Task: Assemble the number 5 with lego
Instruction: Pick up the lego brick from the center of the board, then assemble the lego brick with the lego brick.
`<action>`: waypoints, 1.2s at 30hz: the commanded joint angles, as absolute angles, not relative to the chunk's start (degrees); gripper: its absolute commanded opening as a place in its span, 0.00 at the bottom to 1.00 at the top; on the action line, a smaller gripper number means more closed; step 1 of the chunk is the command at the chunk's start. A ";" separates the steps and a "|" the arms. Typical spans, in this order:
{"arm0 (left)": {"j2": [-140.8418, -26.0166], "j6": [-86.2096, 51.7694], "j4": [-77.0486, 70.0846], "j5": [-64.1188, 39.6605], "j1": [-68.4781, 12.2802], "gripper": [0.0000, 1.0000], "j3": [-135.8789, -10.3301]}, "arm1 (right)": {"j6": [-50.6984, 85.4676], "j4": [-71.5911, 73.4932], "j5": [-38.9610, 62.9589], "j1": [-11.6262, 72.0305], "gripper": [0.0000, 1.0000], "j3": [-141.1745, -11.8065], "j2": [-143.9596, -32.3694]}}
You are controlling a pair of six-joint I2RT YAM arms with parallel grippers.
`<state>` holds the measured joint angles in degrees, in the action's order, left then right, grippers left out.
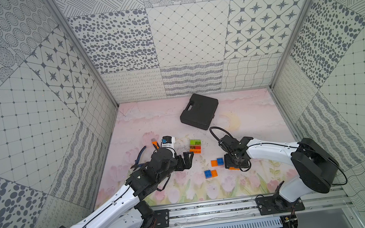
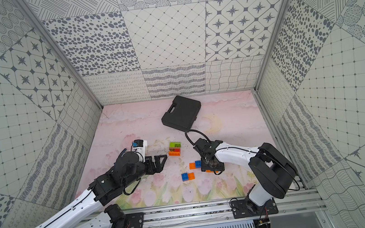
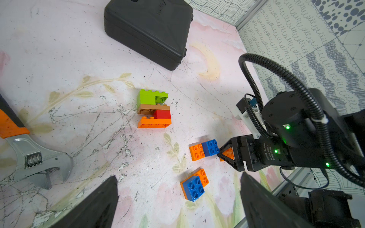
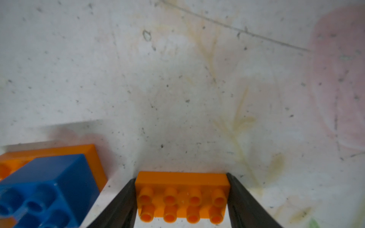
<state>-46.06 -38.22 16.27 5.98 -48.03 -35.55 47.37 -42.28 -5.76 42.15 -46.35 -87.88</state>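
A lego stack (image 1: 195, 146) (image 2: 175, 148) (image 3: 154, 109) of green, brown, red and orange bricks lies mid-table. My left gripper (image 1: 185, 159) (image 2: 160, 161) (image 3: 178, 179) is open just left of it, holding nothing. Two blue-on-orange pairs (image 1: 217, 162) (image 1: 210, 173) (image 3: 204, 150) (image 3: 194, 184) lie nearer the front. My right gripper (image 1: 235, 166) (image 2: 212, 169) (image 4: 181, 177) points down beside them. In the right wrist view its fingers press both ends of a long orange brick (image 4: 182, 197) that rests on the table. One pair's blue brick (image 4: 49, 187) sits close beside it.
A black plastic case (image 1: 200, 111) (image 3: 148, 29) lies at the back. An orange-handled adjustable wrench (image 3: 39, 163) and dark-handled pliers (image 1: 140, 156) lie left of my left arm. Patterned walls close in three sides, and a metal rail (image 1: 212, 210) runs along the front.
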 commanded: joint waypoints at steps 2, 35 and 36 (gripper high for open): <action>-46.01 -38.78 13.94 7.30 -48.17 0.99 -35.45 | 48.95 -42.66 -5.51 43.19 0.63 -46.29 -90.38; -41.21 -53.09 25.15 15.74 -47.49 1.00 -30.48 | 46.51 -47.07 -5.26 60.50 0.61 -65.42 -94.39; -39.74 -53.17 25.31 16.07 -47.34 1.00 -29.84 | 46.47 -47.41 -5.32 60.50 0.61 -65.71 -94.72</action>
